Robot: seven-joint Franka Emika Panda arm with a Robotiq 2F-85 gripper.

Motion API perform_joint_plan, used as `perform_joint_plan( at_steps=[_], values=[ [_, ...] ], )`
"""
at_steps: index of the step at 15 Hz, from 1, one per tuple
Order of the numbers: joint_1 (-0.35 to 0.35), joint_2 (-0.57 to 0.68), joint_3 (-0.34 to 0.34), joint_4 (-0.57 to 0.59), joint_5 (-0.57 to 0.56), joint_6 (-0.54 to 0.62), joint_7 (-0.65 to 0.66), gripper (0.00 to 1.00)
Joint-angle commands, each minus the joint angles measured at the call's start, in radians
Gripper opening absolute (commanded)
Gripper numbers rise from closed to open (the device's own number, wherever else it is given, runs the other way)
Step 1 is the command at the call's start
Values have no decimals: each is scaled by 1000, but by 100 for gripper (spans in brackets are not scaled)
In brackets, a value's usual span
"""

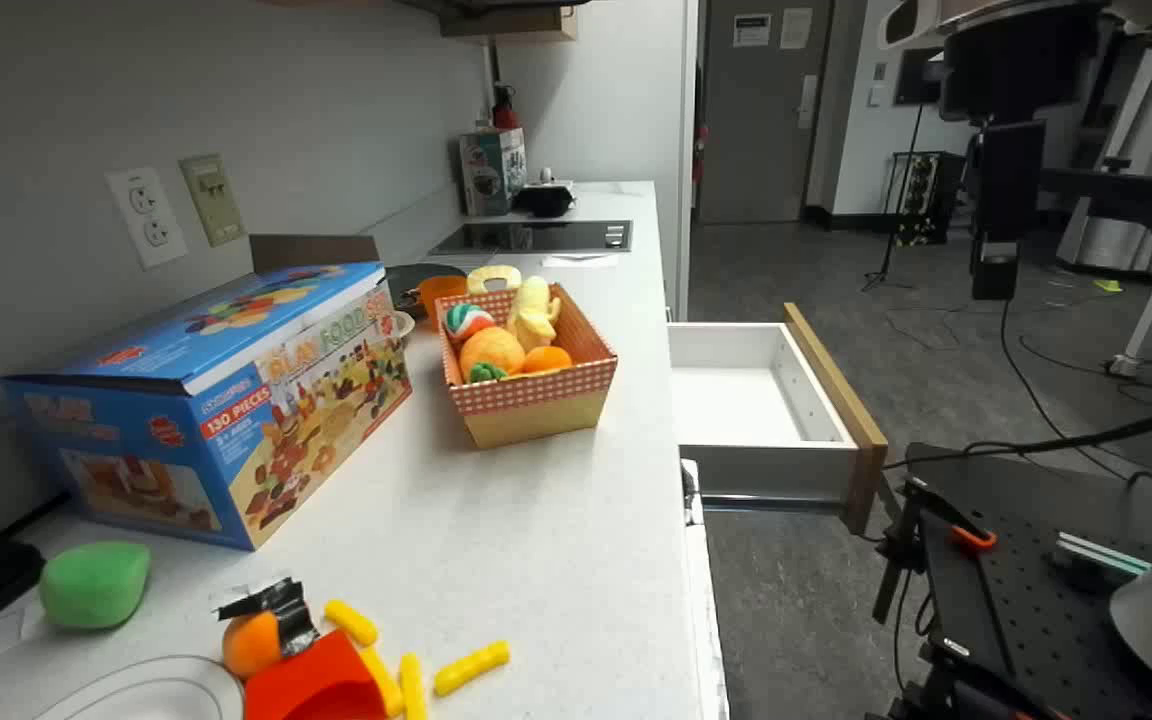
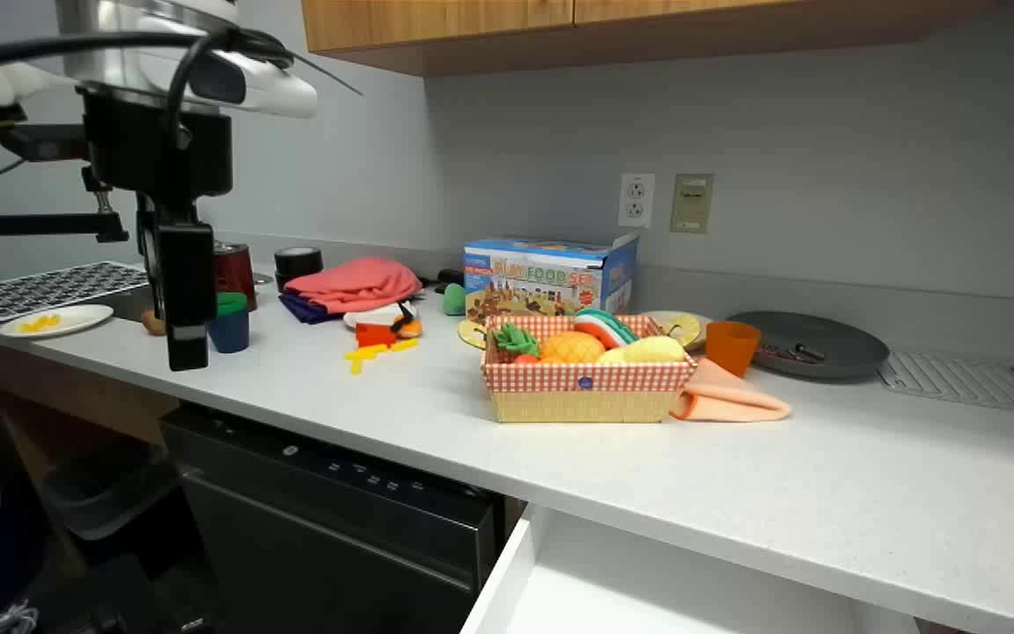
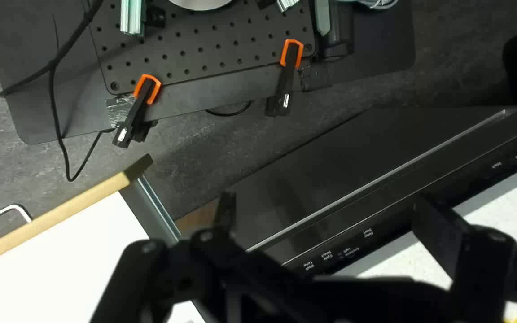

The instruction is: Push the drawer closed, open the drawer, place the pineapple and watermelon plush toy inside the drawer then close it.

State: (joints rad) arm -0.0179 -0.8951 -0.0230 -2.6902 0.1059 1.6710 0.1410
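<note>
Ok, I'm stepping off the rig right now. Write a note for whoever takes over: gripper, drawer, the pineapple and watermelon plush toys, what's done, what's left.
Gripper: open, holding nothing, raised apart from the toys and the drawer.
Drawer: pulled out, neither toy inside.
Pineapple plush toy and watermelon plush toy: both in the gingham-trimmed basket on the countertop.
Done: the drawer stands open; whether it was first pushed closed and reopened, I can't tell from these views.
Left: place both toys in the drawer, then close it. Check on that first push before loading.
</note>
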Motion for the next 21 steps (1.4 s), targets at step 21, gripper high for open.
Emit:
perform_joint_plan(
  at_steps=[21],
  values=[
    [-40, 90, -15, 98, -58, -15, -45, 100]
  ],
)
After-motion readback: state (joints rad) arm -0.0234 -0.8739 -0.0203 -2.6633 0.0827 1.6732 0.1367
